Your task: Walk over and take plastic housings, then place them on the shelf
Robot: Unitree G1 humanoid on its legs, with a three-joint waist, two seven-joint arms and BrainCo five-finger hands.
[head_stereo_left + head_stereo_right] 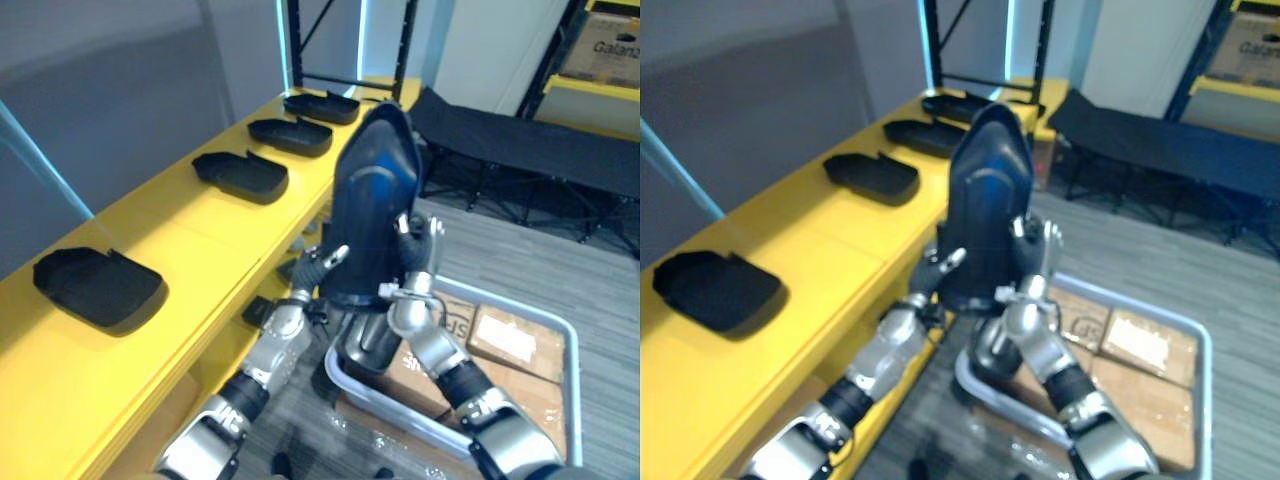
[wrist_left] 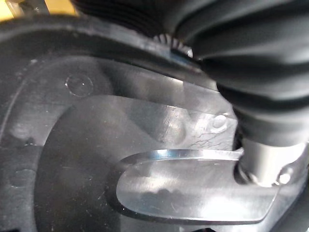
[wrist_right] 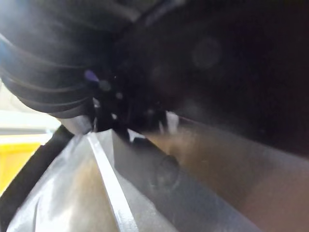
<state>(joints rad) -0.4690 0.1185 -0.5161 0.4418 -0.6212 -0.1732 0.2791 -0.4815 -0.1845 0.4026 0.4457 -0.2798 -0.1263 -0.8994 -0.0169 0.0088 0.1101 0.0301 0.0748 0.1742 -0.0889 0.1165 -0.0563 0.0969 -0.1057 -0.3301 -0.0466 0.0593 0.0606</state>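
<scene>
I hold a black plastic housing (image 1: 375, 210) upright between both hands, just off the front edge of the yellow shelf (image 1: 180, 240). My left hand (image 1: 315, 272) grips its lower left side, and the thumb (image 2: 193, 186) presses flat on the housing's inner surface (image 2: 96, 121). My right hand (image 1: 412, 290) clasps the lower right edge with curled fingers. Several more black housings lie in a row on the shelf top, the nearest (image 1: 98, 285) at the left, others (image 1: 240, 175) (image 1: 290, 135) farther along.
Below my hands stands a grey-rimmed cart (image 1: 572, 360) holding cardboard boxes (image 1: 520, 345). A black folding cot (image 1: 520, 140) sits behind on the grey floor. Dark rack uprights (image 1: 292, 40) rise at the shelf's far end.
</scene>
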